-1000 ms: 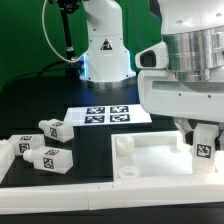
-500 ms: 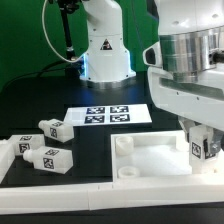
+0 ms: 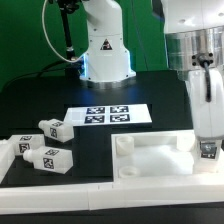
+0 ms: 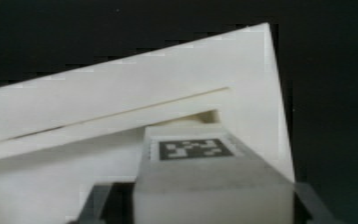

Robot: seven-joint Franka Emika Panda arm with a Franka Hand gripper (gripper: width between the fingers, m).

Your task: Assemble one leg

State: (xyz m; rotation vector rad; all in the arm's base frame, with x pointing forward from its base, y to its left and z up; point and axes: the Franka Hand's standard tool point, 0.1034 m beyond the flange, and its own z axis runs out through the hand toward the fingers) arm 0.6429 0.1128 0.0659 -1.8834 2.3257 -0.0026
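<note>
Hand [image 3: 209,150] clamped on a leg [image 4: 197,170] bearing an unlettered black-and-white square tag, above the white tabletop [image 3: 150,160].

We see a black bench [image 3: 150,95]. On it lies the flat marker board [image 3: 108,115] toward the back, the large white tabletop [image 3: 150,158] at the exterior view's right, and three loose legs [image 3: 52,128] [image 3: 20,146] [image 3: 48,159] clustered at the exterior view's left.
</note>
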